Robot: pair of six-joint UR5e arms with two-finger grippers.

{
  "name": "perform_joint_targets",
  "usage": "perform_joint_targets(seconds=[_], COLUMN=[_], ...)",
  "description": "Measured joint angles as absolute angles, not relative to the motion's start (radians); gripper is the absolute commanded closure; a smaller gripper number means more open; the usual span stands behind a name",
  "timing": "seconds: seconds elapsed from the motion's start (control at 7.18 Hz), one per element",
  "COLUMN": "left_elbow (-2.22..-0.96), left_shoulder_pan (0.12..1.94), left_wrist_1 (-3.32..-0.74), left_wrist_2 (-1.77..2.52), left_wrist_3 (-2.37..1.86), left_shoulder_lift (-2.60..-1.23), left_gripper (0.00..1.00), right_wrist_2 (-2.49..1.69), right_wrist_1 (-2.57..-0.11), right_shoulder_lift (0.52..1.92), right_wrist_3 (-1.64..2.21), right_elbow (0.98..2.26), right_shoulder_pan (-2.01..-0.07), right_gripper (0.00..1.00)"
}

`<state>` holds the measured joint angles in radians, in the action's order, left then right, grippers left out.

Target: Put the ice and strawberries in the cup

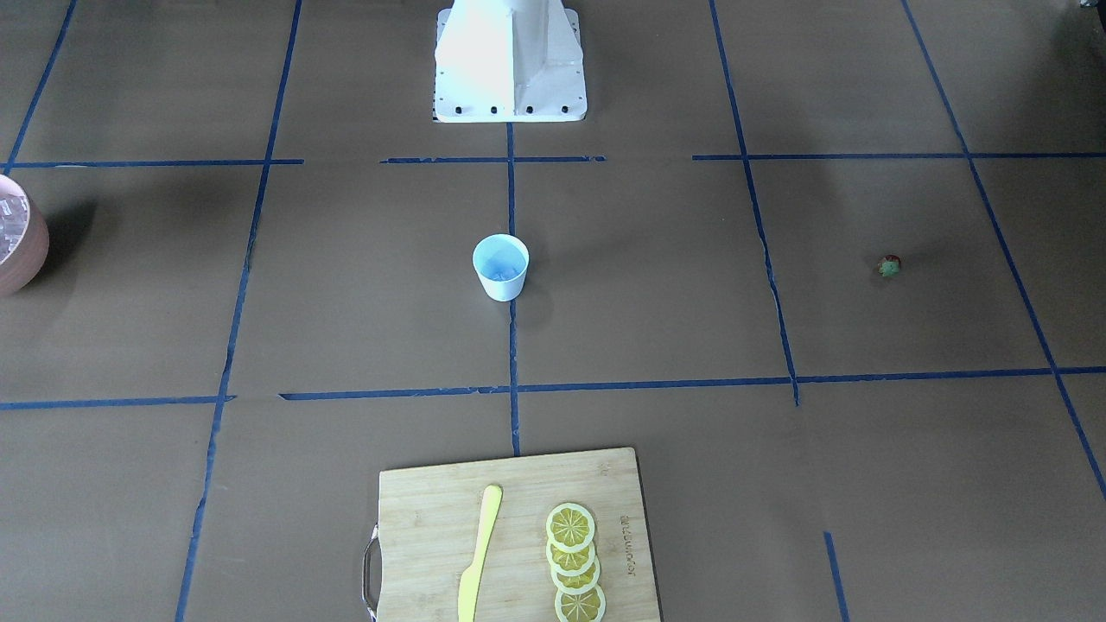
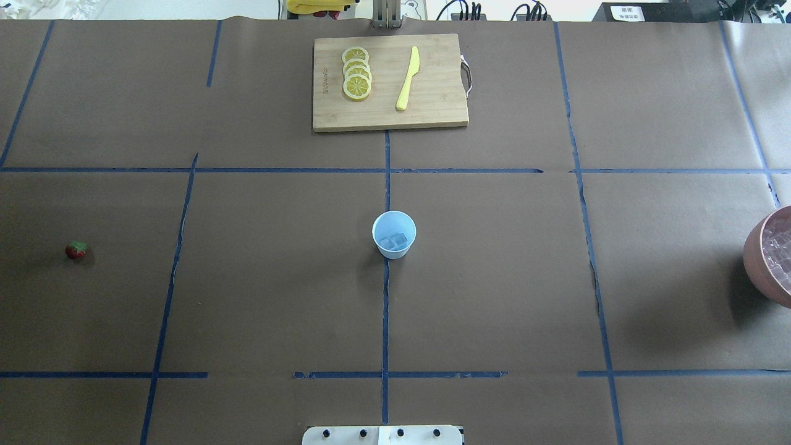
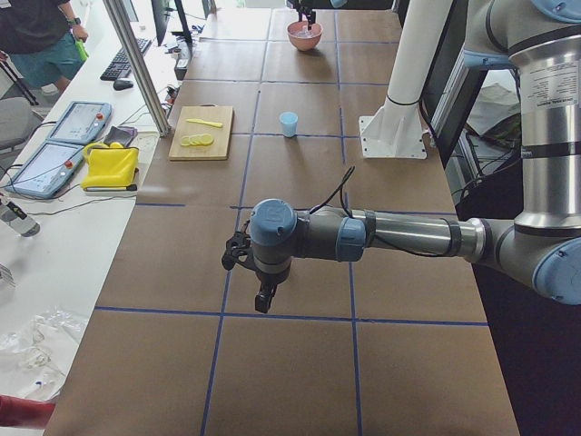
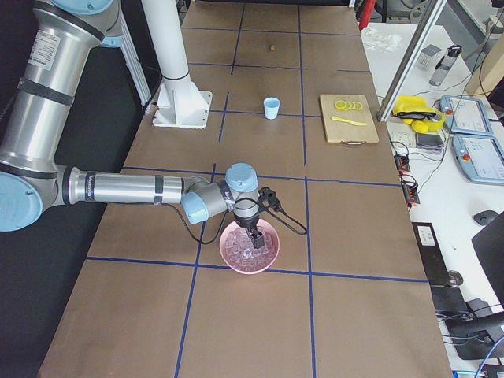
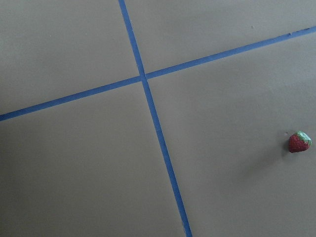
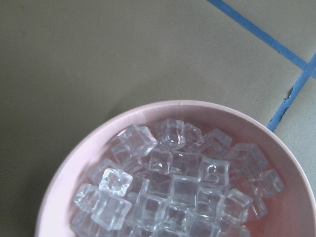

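Note:
The white cup (image 2: 393,233) with a pale blue inside stands upright at the table's middle and holds two ice cubes (image 2: 395,240). One strawberry (image 2: 76,250) lies alone far to the robot's left; it also shows at the right edge of the left wrist view (image 5: 299,142). The pink bowl (image 6: 98,143) holds several ice cubes (image 6: 177,192) at the robot's far right (image 2: 757,259). My left gripper (image 3: 263,300) hangs above bare table; I cannot tell whether it is open. My right gripper (image 4: 256,236) is over the bowl (image 4: 228,250); I cannot tell its state either.
A wooden cutting board (image 2: 432,111) at the far edge carries lemon slices (image 2: 356,74) and a yellow knife (image 2: 408,77). The robot's white base (image 1: 510,60) stands at the near edge. Blue tape lines grid the brown table.

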<state>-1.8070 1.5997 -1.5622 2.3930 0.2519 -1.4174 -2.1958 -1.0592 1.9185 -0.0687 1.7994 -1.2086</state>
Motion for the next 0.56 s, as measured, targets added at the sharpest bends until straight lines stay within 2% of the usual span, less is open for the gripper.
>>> perform_joint_targets(seconds=[0.28, 0.42, 0.56], left_elbow=[-1.807, -1.807, -1.807], left_shoulder_pan=[1.600, 1.599, 1.600], left_wrist_1=[-1.563, -1.563, -1.563], left_wrist_2=[2.393, 2.393, 2.393], left_wrist_3=[0.253, 0.252, 0.253], left_shoulder_lift=[-1.417, -1.417, -1.417], left_gripper=[0.00, 0.00, 0.00], right_wrist_2=[-2.186, -2.178, -2.173], right_wrist_1=[-1.025, -1.022, -1.022], right_shoulder_lift=[1.919, 1.917, 1.918], right_wrist_3=[-0.127, -0.151, -0.162], right_elbow=[1.759, 1.745, 1.737], right_shoulder_pan=[-1.218, -1.220, -1.220], right_gripper=[0.13, 0.21, 0.48])
